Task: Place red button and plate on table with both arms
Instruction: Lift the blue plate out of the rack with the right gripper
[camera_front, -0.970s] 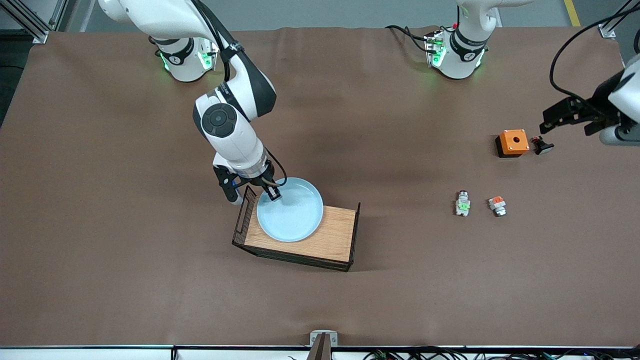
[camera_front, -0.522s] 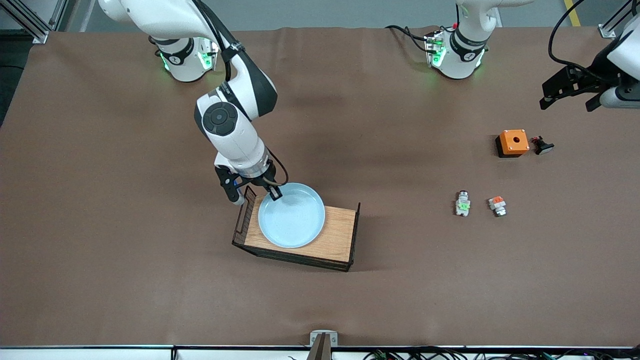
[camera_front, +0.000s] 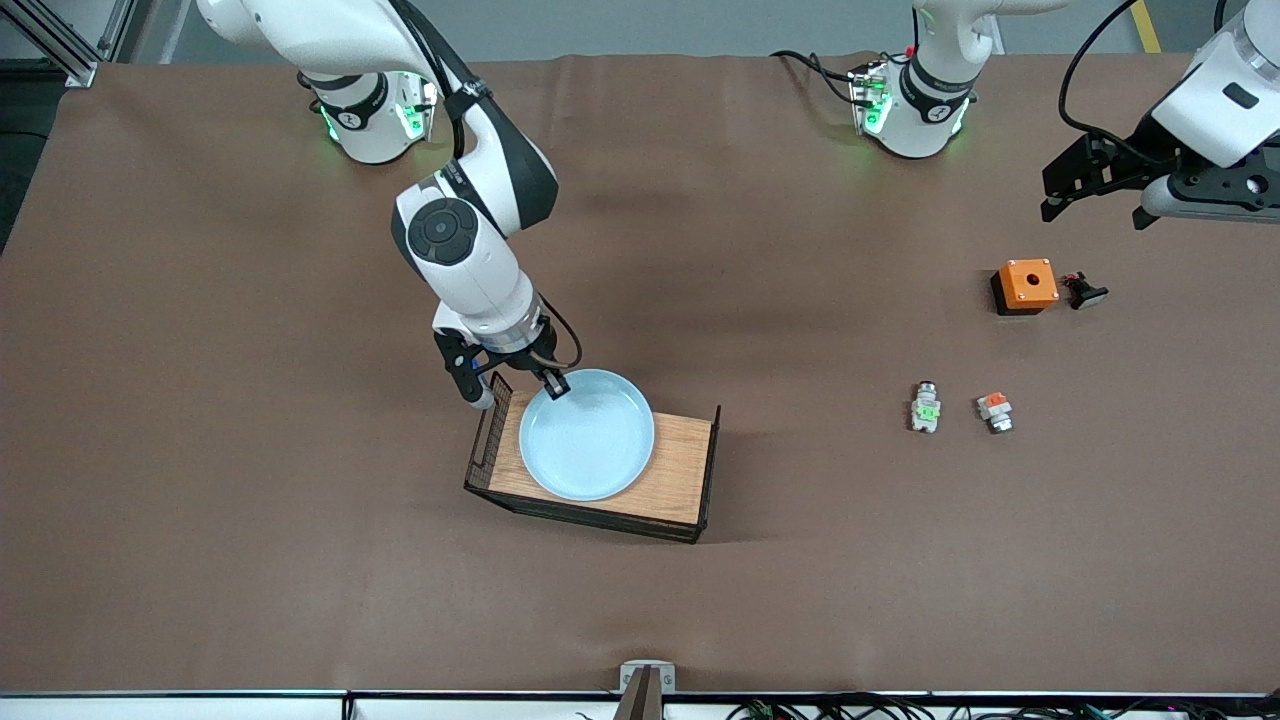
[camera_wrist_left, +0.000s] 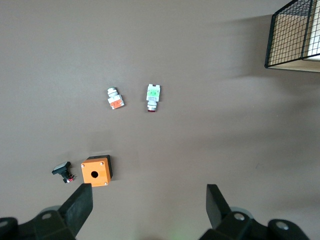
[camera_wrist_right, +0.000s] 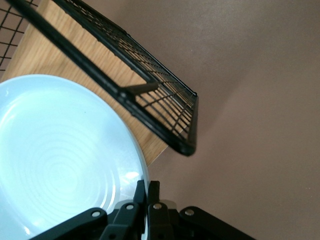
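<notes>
Two jobs, neither finished by my reckoning: the plate sits over the wooden tray, its rim pinched by my right gripper, not yet on the table. My left gripper hangs wide open above the orange box, while the red button lies untouched nearer the front camera.

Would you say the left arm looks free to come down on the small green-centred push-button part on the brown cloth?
Probably yes: the left gripper is open behind the green-centred push-button part, with bare cloth around it; the orange-topped part lies apart beside it.
</notes>
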